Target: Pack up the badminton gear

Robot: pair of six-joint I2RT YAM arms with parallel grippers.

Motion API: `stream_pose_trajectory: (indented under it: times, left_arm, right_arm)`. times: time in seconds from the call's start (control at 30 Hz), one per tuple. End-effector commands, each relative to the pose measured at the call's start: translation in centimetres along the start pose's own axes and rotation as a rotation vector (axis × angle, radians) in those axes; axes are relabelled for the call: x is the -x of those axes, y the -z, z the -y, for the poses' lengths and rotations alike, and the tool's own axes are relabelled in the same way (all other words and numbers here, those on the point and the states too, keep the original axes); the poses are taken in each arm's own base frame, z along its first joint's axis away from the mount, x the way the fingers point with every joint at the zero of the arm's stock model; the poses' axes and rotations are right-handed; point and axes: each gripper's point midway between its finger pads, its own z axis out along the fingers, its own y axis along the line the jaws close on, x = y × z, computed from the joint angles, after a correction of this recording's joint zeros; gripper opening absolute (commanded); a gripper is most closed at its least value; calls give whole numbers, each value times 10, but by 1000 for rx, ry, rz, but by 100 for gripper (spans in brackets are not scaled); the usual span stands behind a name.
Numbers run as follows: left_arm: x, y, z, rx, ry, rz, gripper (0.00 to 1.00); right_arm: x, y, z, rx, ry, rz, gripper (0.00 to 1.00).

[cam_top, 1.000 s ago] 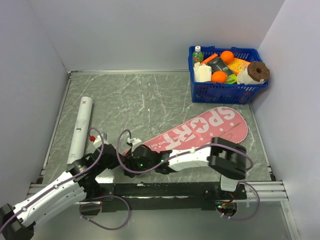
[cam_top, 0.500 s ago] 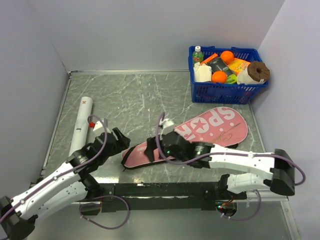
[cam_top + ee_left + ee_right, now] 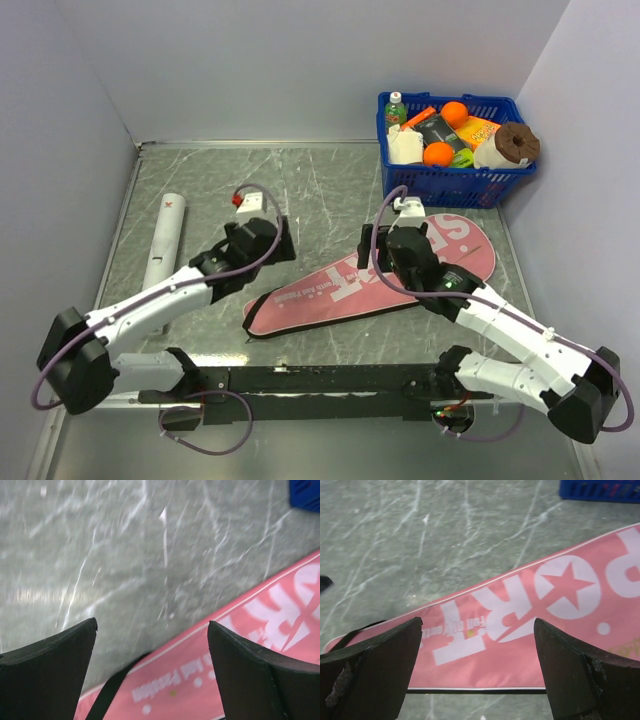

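Note:
The pink racket-shaped bag with white lettering lies flat on the grey table, its narrow end toward the front left and its wide end near the basket. In both wrist views the bag lies below the fingers, apart from them. My left gripper hovers open over the table beside the bag's narrow half. My right gripper hangs open above the bag's lettering. Neither holds anything. A white tube lies at the left, away from both grippers.
A blue plastic basket of groceries stands at the back right, close to the bag's wide end. A black strap runs from the bag's narrow end. Grey walls close in the table on three sides.
Both grippers have opened and lifted away from the bag's narrow end, moving toward the back. The bag now lies flat, its narrow end in about the same place as before.

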Motion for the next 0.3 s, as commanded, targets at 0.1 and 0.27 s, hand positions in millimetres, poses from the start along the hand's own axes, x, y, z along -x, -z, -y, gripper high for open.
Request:
stream_pose_trajectory:
  times: [0.1,0.27]
  left_arm:
    - [73,-3,24,28,-108,191,96]
    - [85,1,22,35,-128,249,97]
  right_arm:
    - [8,-7,9,-77,26,1,100]
    - [18,-2,-1,-5,-27,70,100]
